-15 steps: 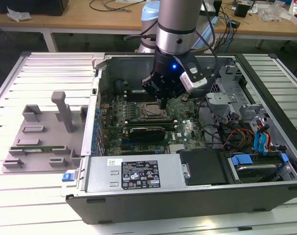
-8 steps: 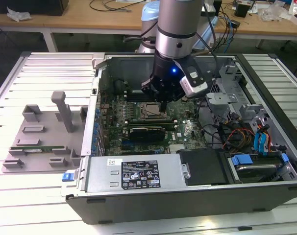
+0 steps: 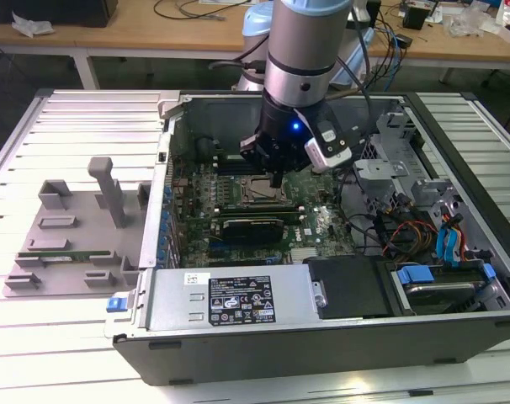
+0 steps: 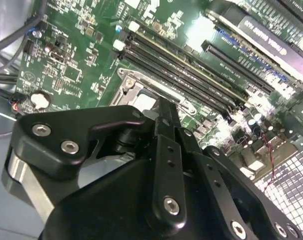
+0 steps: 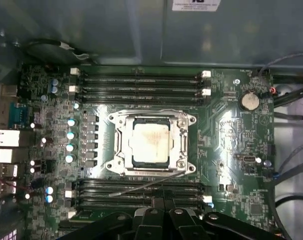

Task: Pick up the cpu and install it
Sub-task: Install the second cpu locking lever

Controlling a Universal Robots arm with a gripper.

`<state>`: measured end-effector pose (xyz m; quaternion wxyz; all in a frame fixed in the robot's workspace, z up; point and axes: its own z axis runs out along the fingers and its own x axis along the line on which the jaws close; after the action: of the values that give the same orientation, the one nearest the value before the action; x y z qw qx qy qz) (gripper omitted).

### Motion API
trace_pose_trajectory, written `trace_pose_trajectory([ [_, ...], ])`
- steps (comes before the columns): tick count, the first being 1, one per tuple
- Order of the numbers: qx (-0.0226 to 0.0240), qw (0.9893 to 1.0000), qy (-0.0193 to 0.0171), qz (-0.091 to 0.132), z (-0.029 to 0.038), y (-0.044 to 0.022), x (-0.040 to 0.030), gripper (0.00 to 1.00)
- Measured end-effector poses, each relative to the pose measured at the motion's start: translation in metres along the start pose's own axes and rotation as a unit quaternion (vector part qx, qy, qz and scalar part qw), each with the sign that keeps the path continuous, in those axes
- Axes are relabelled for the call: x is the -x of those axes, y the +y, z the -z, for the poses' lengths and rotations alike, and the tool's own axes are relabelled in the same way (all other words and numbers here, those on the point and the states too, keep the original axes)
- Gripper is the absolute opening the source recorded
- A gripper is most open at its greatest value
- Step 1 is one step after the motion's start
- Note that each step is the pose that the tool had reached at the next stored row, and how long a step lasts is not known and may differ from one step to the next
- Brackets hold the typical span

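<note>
1. The open computer case [image 3: 238,303] lay on the tabletop [image 3: 78,126], enclosing the end effector [image 3: 276,178].
2. The motherboard [image 5: 226,150] lay directly beneath the end effector.
3. The socket frame [image 5: 151,142] sat just ahead of the fingertips in the first wrist view.
4. The cpu [image 5: 150,141] rested inside that frame, apparently already seated.
5. End effector fingers were pressed together, gripping nothing.
6. Risk: a misaligned chip could bend socket contacts under any downward pressure.
</note>
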<state>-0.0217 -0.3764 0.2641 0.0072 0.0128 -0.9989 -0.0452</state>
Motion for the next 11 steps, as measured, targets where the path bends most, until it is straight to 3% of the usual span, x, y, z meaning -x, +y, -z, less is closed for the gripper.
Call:
trace_pose_trajectory([
  [5,0.0003,1.0000,0.0000,0.000,-0.0121,-0.0010,-0.0105,0.11],
  [6,0.0003,1.0000,0.0001,0.000,-0.0171,-0.0013,-0.0166,0.11],
  [11,0.0005,1.0000,0.0001,0.000,-0.0253,-0.0053,-0.0304,0.11],
])
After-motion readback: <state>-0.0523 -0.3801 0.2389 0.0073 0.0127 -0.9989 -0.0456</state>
